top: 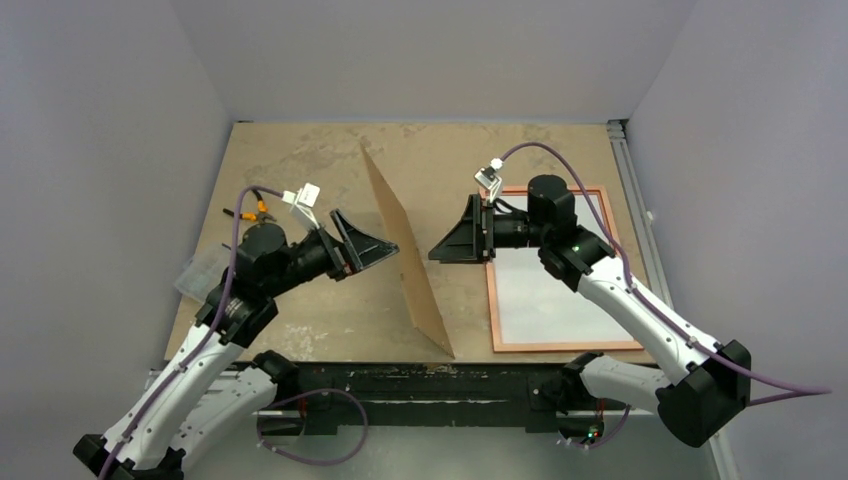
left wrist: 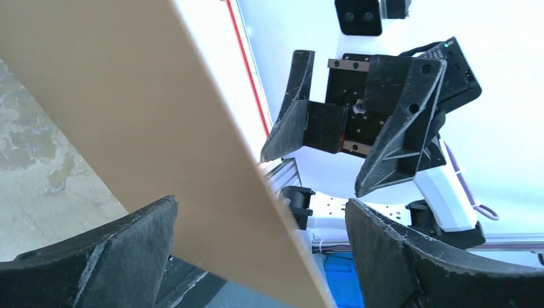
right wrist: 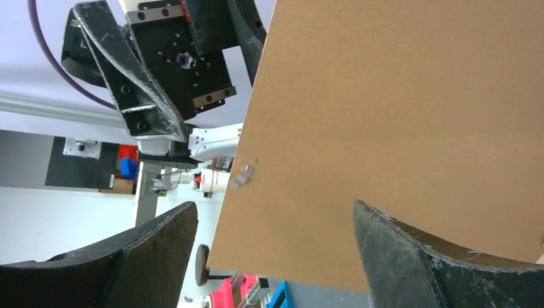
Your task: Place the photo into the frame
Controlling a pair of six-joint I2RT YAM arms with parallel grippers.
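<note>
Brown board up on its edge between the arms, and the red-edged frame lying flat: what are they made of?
The board looks like thin fibreboard: even matt tan faces, no grain. The frame seems to be wood, stained or painted reddish; its thin rim could equally be plastic.

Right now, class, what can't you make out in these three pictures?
- Top view: the frame's far left corner, behind the right arm.
- Top view: the orange-handled item by the left arm, too small.
- Any view: whether the white sheet is the photo; no print shows.
- Wrist views: the brown board's outline, cut off.
</note>
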